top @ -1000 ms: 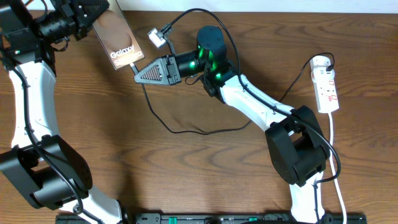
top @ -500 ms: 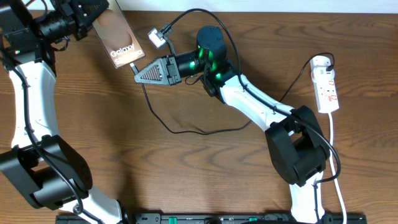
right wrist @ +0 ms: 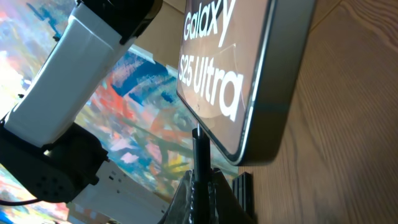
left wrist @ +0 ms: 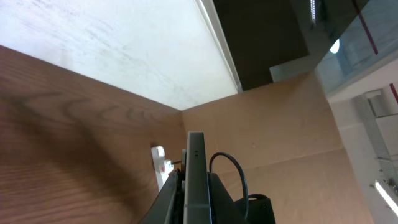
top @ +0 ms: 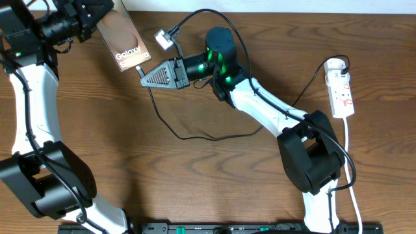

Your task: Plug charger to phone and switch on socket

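Overhead, upper left of the frame: left fingers (top: pixel 97 11) clamp the phone (top: pixel 122 40); right fingers (top: pixel 159 75) pinch the charger (top: pixel 170 129) plug at its lower edge.

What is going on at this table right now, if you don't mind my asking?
The left pincer holds the phone off the table at the far left. The right pincer grips the charger by its plug, with the tip at the phone's bottom edge. Whether it is fully seated cannot be told. The socket lies on the right with neither arm near it.
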`<state>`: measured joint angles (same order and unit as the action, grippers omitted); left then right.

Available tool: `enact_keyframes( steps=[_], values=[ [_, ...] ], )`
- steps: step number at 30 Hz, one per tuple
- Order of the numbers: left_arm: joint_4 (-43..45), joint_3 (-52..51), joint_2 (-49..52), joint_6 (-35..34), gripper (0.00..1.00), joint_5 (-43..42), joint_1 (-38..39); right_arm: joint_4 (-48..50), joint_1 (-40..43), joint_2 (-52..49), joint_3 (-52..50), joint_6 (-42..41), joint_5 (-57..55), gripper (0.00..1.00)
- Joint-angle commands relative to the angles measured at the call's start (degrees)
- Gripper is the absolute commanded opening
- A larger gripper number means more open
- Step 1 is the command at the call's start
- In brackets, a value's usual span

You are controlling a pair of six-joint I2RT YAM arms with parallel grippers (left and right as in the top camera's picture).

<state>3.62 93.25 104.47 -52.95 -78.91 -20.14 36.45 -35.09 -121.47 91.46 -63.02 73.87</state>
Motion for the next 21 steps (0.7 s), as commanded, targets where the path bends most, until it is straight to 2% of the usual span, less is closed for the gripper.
enact_keyframes(
  steps=[1, 21],
  values=[
    [0.4, 0.3, -0.6, -1.1, 0.07, -1.2, 0.1, 0.0, 0.2, -0.3, 0.7, -0.6, -0.4, 0.01],
    [0.4, 0.3, -0.6, 0.2, 0.07, -1.7, 0.2, 0.0, 0.1, -0.3, 0.7, -3.3, -3.8, 0.01]
  ],
)
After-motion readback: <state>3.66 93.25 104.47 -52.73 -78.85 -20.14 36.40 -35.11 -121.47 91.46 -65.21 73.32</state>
